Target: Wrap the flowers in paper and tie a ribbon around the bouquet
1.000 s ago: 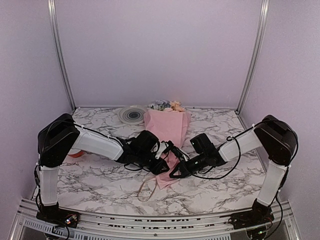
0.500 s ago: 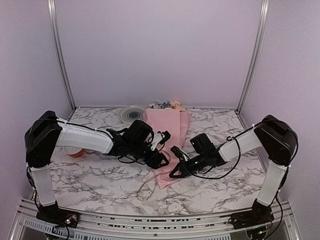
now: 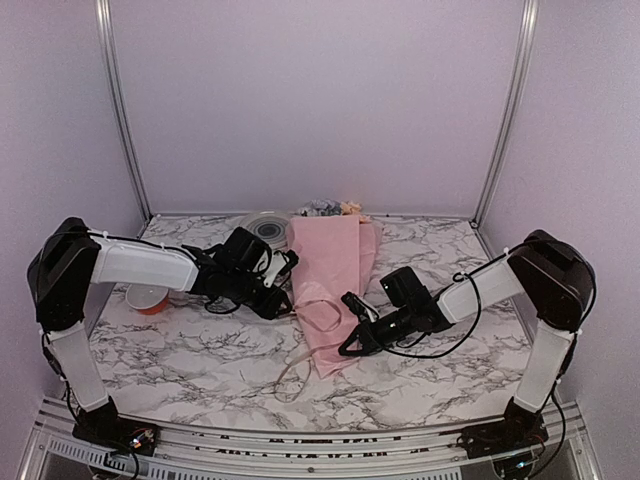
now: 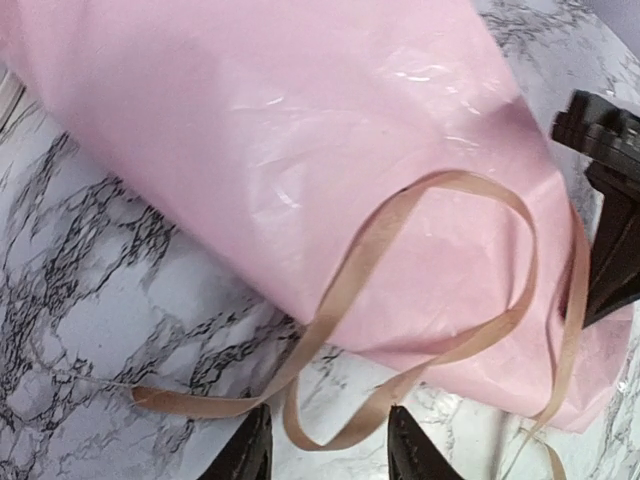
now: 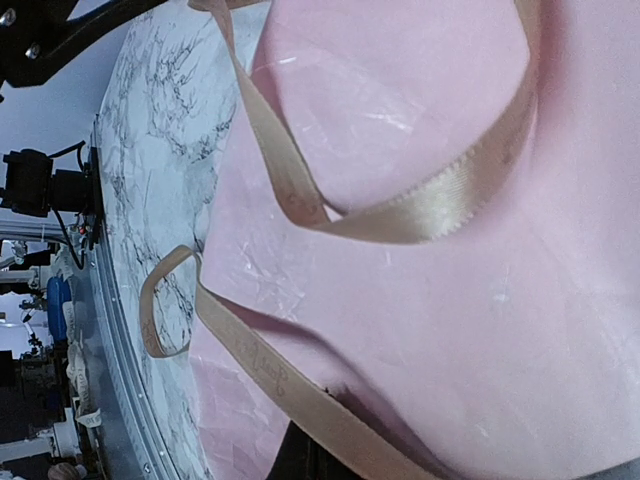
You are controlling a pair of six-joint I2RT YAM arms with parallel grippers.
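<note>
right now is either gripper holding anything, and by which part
The right gripper is shut on the ribbon, on the strand crossing the narrow end of the bouquet. The left gripper is open, holding nothing.

White grey-veined counter (image 3: 200, 350), small orange-red bowl (image 3: 148, 297) near its left edge, grey ringed disc (image 3: 268, 224) lying flat by the back, lilac walls (image 3: 320, 100), slanted aluminium posts (image 3: 118, 110).

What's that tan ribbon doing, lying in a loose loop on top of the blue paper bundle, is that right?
Not quite. The paper bundle is pink, not blue. The tan ribbon does lie in a loose loop on top of it, as the left wrist view shows.
</note>
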